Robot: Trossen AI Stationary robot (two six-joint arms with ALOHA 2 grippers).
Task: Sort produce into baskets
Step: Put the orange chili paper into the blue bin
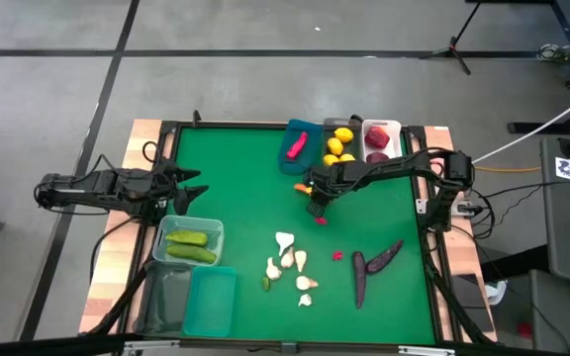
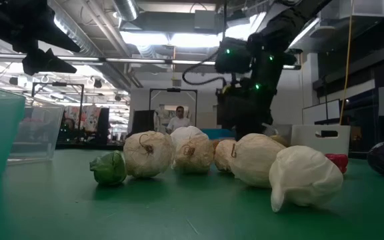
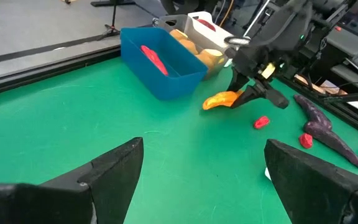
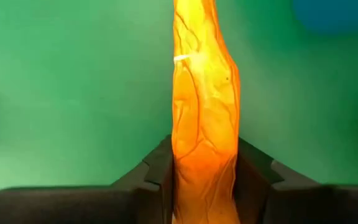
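An orange carrot [image 3: 219,99] is just in front of the blue basket [image 1: 302,146], which holds a pink pepper [image 3: 153,59]. My right gripper [image 1: 315,195] is shut on the carrot. Beside the blue basket stand a basket of yellow lemons [image 1: 339,143] and a white basket of red apples [image 1: 379,141]. White garlic bulbs [image 1: 290,265] and two dark purple eggplants [image 1: 374,265] lie on the green mat near the front. My left gripper [image 1: 191,188] waits open at the table's left edge, holding nothing. My right gripper pinches the carrot near one end [image 4: 204,168] between its two fingers, one finger on each side. The fingers [image 3: 253,93] come steeply from above and lie across the carrot. The rest of the carrot [image 4: 204,74] sticks out beyond them, low over the mat; whether it is clear of the mat I cannot tell.
A clear basket with green cucumbers [image 1: 188,242], a dark clear basket [image 1: 164,297] and a teal basket [image 1: 211,302] stand at the front left. Small red pieces [image 1: 322,220] [image 1: 337,255] and a small green piece [image 1: 265,284] lie on the mat.
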